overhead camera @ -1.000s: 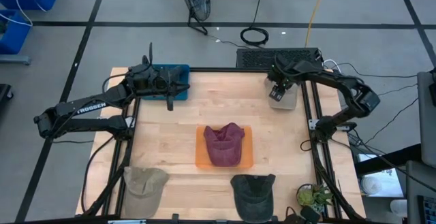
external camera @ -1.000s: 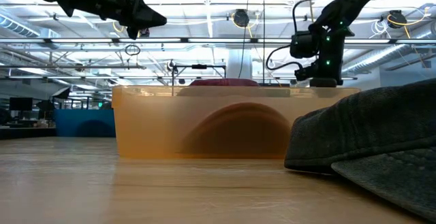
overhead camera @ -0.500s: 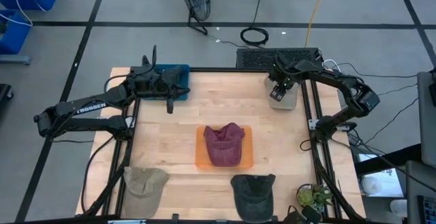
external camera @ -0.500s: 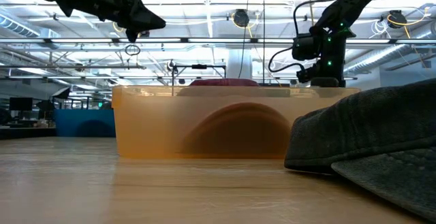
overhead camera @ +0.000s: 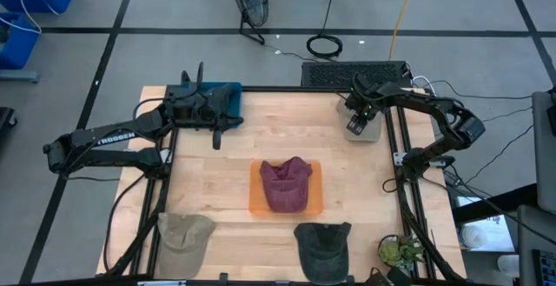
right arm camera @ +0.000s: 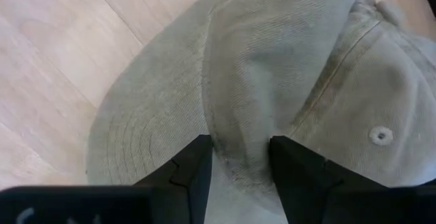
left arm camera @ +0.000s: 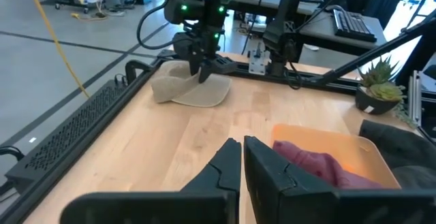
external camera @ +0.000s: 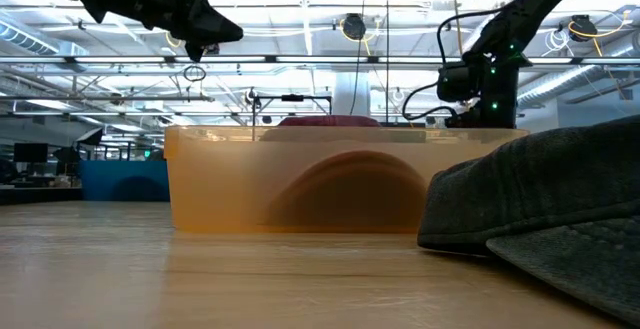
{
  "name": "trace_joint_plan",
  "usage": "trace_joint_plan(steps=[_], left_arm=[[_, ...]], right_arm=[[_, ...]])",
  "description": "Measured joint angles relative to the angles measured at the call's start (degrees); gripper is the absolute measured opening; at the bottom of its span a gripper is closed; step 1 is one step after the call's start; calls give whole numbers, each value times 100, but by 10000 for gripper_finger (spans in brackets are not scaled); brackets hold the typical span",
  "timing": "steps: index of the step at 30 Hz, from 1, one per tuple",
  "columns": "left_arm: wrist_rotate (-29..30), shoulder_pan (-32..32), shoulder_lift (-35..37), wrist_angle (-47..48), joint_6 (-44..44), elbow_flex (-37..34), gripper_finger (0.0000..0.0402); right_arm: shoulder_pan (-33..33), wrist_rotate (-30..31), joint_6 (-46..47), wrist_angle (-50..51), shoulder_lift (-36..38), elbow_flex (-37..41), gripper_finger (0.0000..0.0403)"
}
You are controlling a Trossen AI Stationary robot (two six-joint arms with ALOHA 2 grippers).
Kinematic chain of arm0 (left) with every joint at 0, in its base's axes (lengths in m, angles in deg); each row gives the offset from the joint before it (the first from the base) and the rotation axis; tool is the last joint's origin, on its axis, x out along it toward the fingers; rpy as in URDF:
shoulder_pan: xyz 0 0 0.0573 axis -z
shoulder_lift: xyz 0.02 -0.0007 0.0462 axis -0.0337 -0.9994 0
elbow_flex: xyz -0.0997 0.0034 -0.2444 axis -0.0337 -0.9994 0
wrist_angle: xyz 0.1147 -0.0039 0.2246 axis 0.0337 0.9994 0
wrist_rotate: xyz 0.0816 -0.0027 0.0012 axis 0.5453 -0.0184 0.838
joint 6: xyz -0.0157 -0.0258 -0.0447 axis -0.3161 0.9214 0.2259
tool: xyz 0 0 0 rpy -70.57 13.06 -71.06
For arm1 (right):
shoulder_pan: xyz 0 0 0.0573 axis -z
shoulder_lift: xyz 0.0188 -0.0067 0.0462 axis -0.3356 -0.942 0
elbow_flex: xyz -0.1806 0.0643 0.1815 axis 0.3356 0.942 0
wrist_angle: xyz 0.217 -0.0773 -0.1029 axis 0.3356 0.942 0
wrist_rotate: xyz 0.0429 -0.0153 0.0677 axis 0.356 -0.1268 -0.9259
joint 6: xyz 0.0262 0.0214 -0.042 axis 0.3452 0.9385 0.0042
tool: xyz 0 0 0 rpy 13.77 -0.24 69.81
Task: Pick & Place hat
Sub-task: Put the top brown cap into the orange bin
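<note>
Left gripper (left arm camera: 241, 157) closed, raised.

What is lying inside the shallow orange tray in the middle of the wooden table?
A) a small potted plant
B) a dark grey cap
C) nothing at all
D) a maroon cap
D: in the high view a maroon fabric cap lies inside the shallow orange plastic tray, while the dark grey cap and the small green potted plant sit outside it, at the table's near edge.
</note>
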Motion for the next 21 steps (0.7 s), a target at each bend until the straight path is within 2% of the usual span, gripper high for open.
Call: trace_joint_plan(steps=[7, 12, 14, 21], left_arm=[[2, 0, -1, -18, -92, 0, 4], [132, -4, -1, -180, -207, 0, 21], [205, -12, -1, -250, -220, 0, 24], [208, -18, -1, -393, -332, 0, 5]], right_arm=[[-43, -13, -52, -159, 49, 9, 98], [-235, -18, -43, -11, 72, 13, 36], [-332, -251, 13, 58, 133, 14, 11], [-825, -1089, 825, 32, 691, 26, 11]])
